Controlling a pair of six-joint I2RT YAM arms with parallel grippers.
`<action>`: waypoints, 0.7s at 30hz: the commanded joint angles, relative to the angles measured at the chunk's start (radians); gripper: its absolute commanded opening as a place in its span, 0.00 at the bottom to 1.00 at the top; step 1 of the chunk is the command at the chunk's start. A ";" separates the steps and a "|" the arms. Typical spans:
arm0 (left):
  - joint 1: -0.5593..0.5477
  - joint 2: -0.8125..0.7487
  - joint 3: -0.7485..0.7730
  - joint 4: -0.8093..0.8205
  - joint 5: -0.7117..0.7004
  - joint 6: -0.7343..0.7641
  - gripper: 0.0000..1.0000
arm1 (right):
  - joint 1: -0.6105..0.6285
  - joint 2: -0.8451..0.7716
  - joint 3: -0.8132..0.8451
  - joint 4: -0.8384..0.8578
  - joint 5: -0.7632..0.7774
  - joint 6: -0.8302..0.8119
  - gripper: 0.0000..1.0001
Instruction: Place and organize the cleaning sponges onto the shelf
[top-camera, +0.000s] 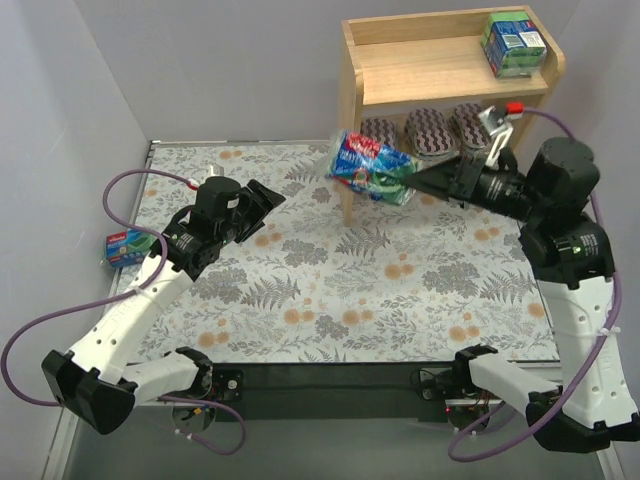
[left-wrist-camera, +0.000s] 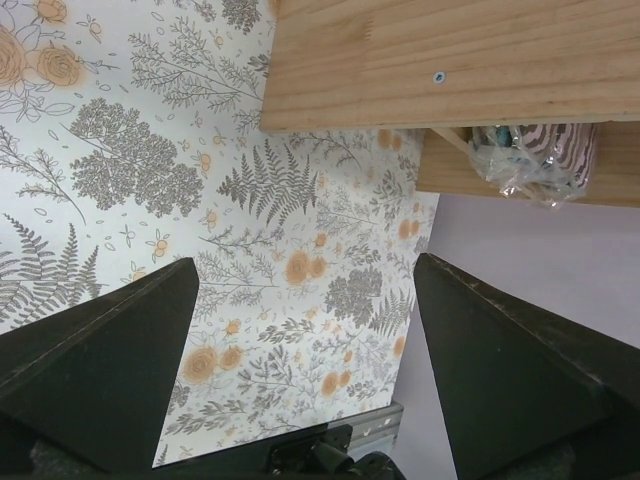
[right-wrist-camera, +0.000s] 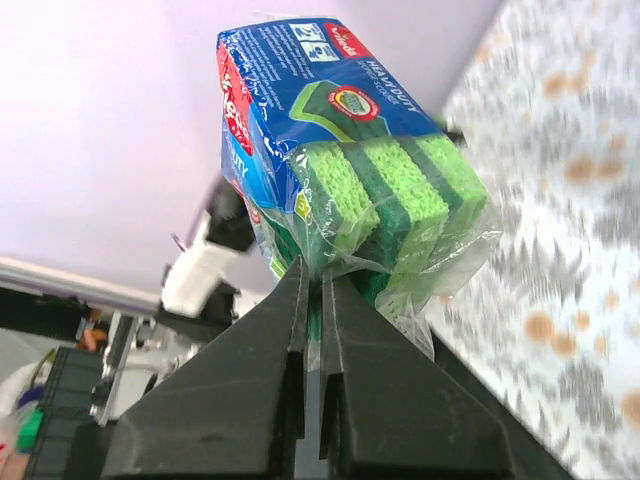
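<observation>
Clamping one pack of green sponges (right-wrist-camera: 350, 170) by its plastic edge, right gripper (right-wrist-camera: 312, 275) has its jaws pressed together on the wrap. Pack sticks out leftward past the fingertips, in the air, in front of the shelf's left side panel. Clear wrap; green sponges show at the gripped end, blue-red label at the other. Long axis runs roughly left-right, label end pointing left. Left gripper (top-camera: 262, 205) spread wide, holding nothing, above the table (top-camera: 320, 290).

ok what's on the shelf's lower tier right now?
Three maroon-striped oval pads in a row on the shelf. The right arm covers the rightmost pad's edge and the tier's right end, so anything there is unseen.
</observation>
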 joint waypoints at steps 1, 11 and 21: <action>0.006 -0.003 0.029 -0.031 -0.001 0.041 0.81 | -0.048 0.123 0.189 0.114 0.008 0.086 0.01; 0.005 -0.080 0.012 -0.066 0.016 0.040 0.81 | -0.321 0.304 0.299 0.454 0.123 0.368 0.01; 0.006 -0.121 0.026 -0.112 -0.016 0.045 0.81 | -0.326 0.494 0.472 0.366 0.396 0.365 0.01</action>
